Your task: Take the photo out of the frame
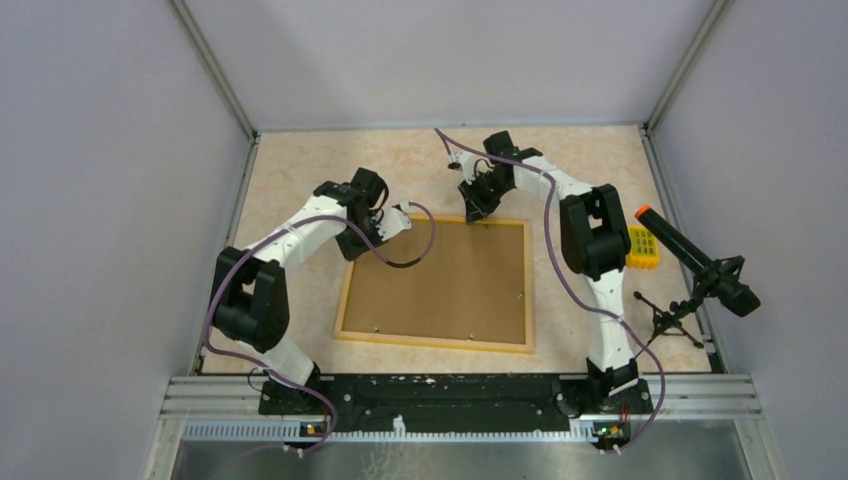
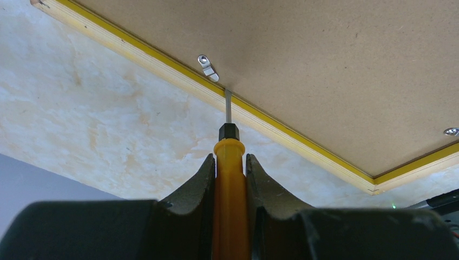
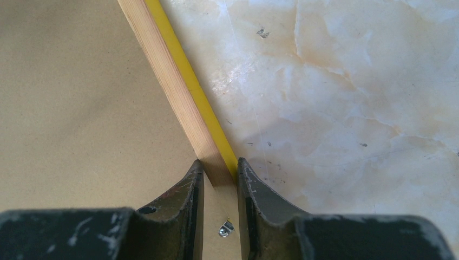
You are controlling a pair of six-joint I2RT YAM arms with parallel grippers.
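Lying back-up on the tabletop [image 1: 300,180], the frame [image 1: 440,290] sits between both arms. The right tool [image 3: 216,165] straddles its far rim, jaws narrowly apart; whether it grips, I cannot tell. The left tool [image 2: 230,160] is clamped on a yellow-handled screwdriver [image 2: 230,184], whose blade tip is at the rim beside a metal clip [image 2: 207,67].

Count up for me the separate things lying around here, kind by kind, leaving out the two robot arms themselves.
Picture frame, lying face down: 1
Screwdriver with an orange-yellow handle: 1
Small yellow block: 1
Black telescope with an orange tip, on a small tripod: 1
Total: 4
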